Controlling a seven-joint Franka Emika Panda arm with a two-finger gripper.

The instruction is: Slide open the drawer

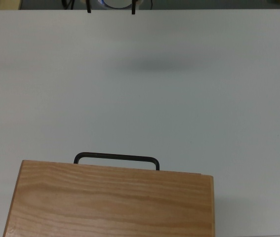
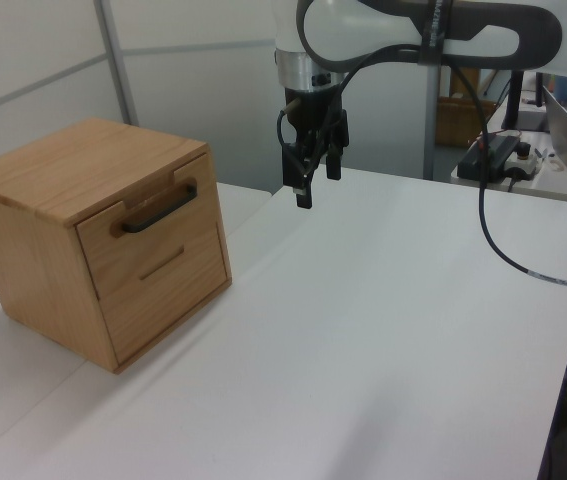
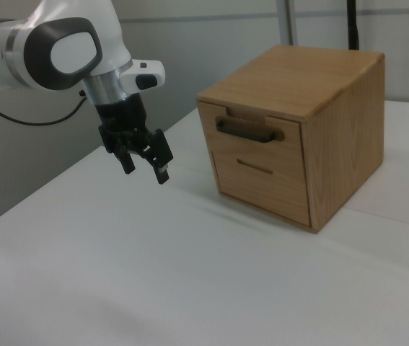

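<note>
Sitting closed: light wooden drawer | black bar handle | end effector fingers apart, well clear

Legible text, labels, brands, numbers, signs: none found in any view. Light wooden box-shaped cabinet: plain grain, unmarked. White-and-black robot arm: no readable marking. White flat tabletop: blank. Background clutter at the left view's right: too small to read.
</note>
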